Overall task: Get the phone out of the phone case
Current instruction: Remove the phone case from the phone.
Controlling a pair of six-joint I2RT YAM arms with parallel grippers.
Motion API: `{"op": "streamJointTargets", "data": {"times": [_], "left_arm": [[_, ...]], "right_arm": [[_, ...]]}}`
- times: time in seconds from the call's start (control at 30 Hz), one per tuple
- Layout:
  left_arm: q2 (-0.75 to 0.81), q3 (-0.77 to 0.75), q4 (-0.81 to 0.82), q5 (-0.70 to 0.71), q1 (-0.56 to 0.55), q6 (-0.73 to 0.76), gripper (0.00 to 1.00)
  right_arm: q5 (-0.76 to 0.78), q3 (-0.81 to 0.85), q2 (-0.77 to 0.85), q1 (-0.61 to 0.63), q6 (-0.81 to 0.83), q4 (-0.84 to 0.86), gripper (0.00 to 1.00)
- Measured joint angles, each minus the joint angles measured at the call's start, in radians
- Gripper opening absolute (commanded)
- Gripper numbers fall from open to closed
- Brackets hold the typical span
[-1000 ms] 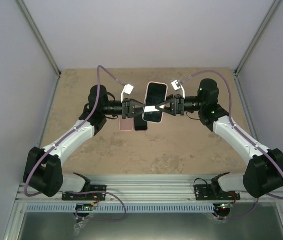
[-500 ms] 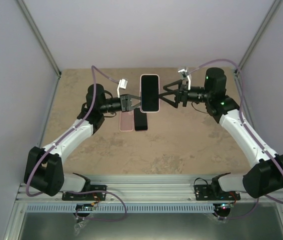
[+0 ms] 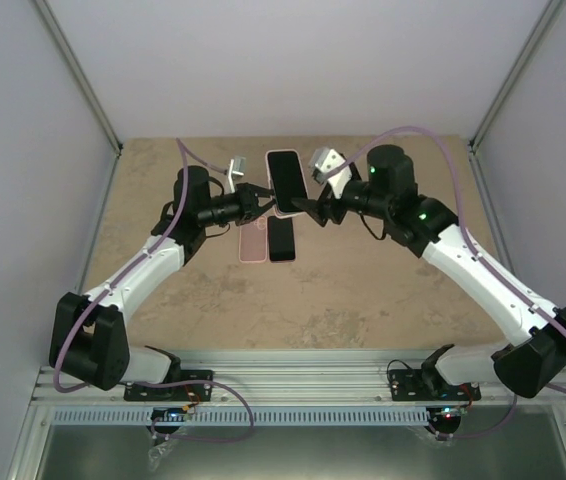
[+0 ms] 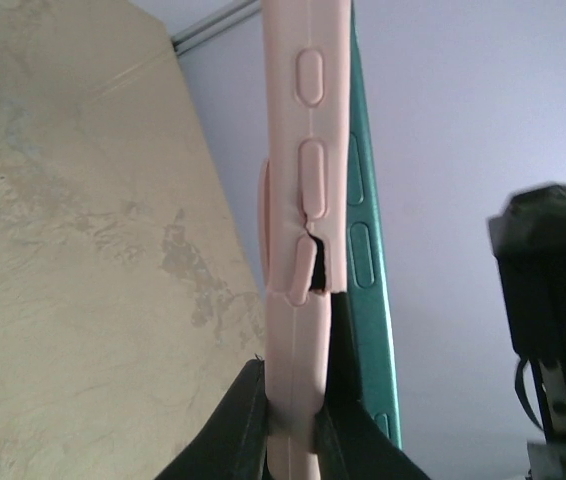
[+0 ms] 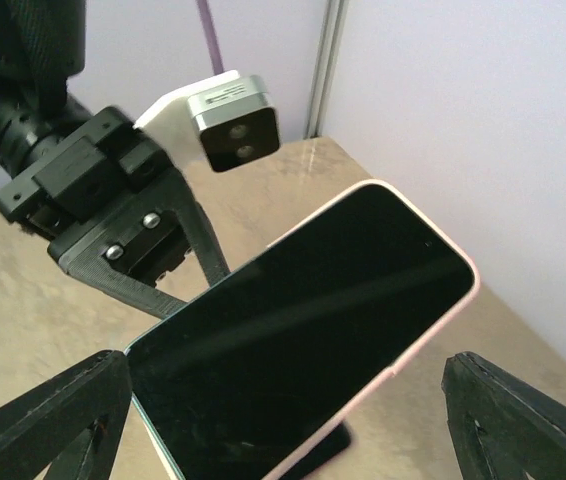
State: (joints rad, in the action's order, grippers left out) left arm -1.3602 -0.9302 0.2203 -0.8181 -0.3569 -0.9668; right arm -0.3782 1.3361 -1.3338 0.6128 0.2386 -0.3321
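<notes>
Table [image 3: 383, 290]: mottled beige, matte. Right gripper [image 5: 285, 375]: a second ago it was half open at the phone's right edge; now it has opened further, fingers spread wide either side of the screen. Left gripper [image 4: 288, 425]: pinching the phone case [image 4: 298, 180] by its rim, aloft over the far centre. Phone case: soft pink, rubbery, with moulded button bumps and a rim gaping beside one. Phone [image 4: 363, 260]: rigid teal slab with a glossy black face, one edge standing proud of the case. You likely have separation begun, not finished.
</notes>
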Motion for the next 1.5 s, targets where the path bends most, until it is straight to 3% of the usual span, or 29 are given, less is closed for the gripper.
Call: {"op": "streamJointTargets", "data": {"times": [0.57,0.97,1.5], "left_arm": [[-0.021,0.0,-0.031,0.035,0.008,-0.084,0.0],[-0.042,0.0,-0.02,0.031,0.011,-0.112,0.0],[-0.051,0.009,0.023,0.011,0.013,-0.157,0.0]], "right_arm": [[0.389,-0.008,-0.052,0.24,0.275,0.021,0.67],[0.481,-0.057,-0.071,0.291,0.35,0.049,0.66],[0.703,-0.164,-0.081,0.342,0.49,0.238,0.5]]}}
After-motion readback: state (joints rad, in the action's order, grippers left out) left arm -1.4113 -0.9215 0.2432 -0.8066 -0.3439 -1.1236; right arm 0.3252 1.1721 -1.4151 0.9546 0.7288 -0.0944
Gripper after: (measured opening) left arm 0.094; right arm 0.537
